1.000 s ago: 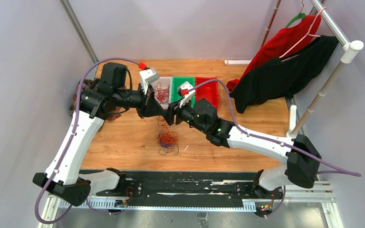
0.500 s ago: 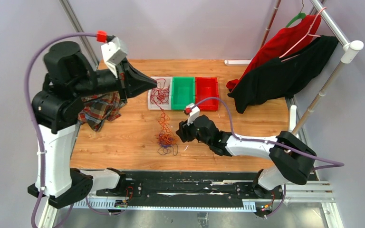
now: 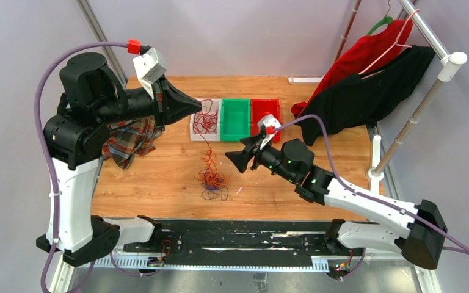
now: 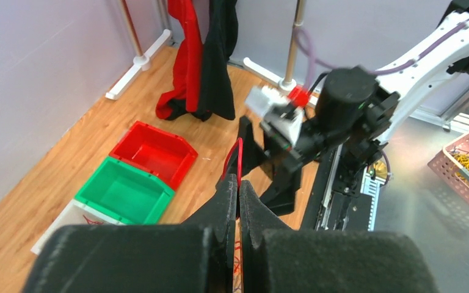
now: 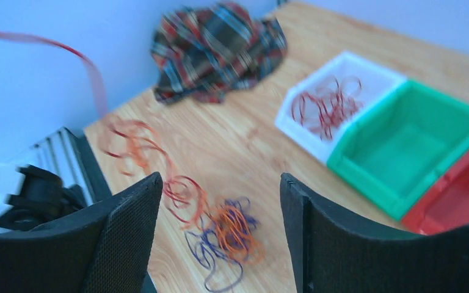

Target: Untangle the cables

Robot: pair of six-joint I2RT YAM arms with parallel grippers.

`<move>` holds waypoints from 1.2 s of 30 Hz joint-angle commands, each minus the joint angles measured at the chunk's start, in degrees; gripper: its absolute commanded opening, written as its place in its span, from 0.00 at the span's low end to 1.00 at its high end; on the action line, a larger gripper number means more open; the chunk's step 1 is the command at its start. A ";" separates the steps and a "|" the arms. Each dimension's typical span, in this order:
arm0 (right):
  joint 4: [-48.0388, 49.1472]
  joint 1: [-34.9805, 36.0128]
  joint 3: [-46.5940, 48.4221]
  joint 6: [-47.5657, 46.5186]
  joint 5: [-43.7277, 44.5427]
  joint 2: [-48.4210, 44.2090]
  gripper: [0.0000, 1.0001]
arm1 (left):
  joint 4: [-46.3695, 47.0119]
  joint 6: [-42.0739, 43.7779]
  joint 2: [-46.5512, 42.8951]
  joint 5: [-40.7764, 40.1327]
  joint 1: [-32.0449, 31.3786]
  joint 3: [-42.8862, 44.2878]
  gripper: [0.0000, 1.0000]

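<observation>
No text, label, brand, number or sign can be read in any of the views.

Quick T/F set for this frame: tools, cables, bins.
1. The left tool is shut on a red cable. True.
2. The right tool grips the tangle of orange and purple cables. False: it is open and holds nothing.
3. The tangle lies on the table. True.
4. The green bin holds cables. False: it is empty; the red cables lie in the white bin.
</observation>
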 commanded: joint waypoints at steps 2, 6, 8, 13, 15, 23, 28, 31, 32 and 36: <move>-3.85 0.29 8.57 -4.44 -11.16 -1.34 0.71 | 0.51 0.90 -0.03 -0.34 -0.25 -0.01 0.00; -2.56 0.38 14.68 -4.24 -17.25 4.57 0.71 | 0.51 0.84 0.25 -0.27 -0.20 -0.01 0.00; -1.54 0.42 17.57 -3.62 -19.04 8.10 0.72 | 0.51 0.93 0.34 -0.25 -0.26 0.11 0.00; 1.28 0.37 21.97 -1.15 -22.04 16.24 0.64 | 0.51 1.79 0.55 -1.13 -0.24 0.97 0.00; 2.38 0.37 21.27 -0.34 -21.59 18.26 0.57 | 0.51 2.00 0.92 -1.62 -0.25 2.11 0.00; 3.66 0.14 14.35 -1.83 -15.78 24.92 0.40 | 0.59 1.37 4.91 -1.49 -0.19 12.54 0.00; 5.52 0.12 9.62 -2.28 -11.68 26.79 0.35 | 4.45 -3.17 7.35 -1.00 -0.20 18.47 0.00; 6.09 0.11 7.73 -2.03 -10.46 28.62 0.31 | 9.41 -5.19 6.56 -1.79 -0.23 18.68 0.00; 6.53 0.11 6.92 -1.79 -10.02 29.02 0.30 | 11.31 -5.52 6.06 -2.57 -0.24 18.69 0.00; 7.55 0.11 3.28 -1.10 -7.97 29.75 0.27 | 20.12 -6.38 3.60 -7.20 -0.19 18.78 0.00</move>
